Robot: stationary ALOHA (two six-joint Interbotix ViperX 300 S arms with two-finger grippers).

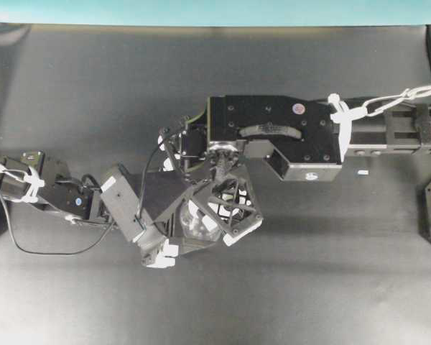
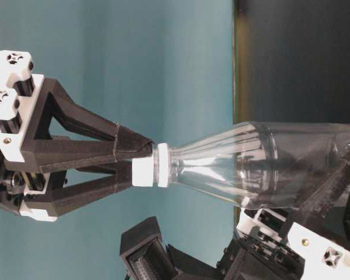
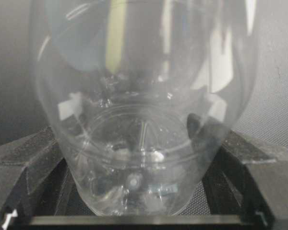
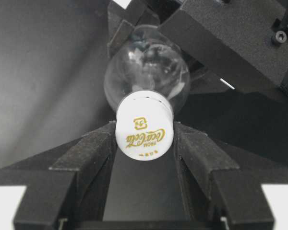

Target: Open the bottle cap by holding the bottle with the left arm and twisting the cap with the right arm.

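two grippers are on the bottle now, so you are at the twisting step.

your left gripper [image 2: 315, 192] is clamped around the ribbed body of the bottle [image 2: 245, 163] and holds it above the table [image 1: 93, 86]. your right gripper [image 4: 145, 143] has both fingers pressed on the bottle cap [image 4: 144, 127], one at 3 o'clock and one at 9 o'clock of it in the right wrist view. the cap looks partly unscrewed, i see a narrow gap between it and the white ring on the neck. next i think you must roll the right wrist while the left keeps firm; if the left grip is weak, the bottle may turn together with the cap.
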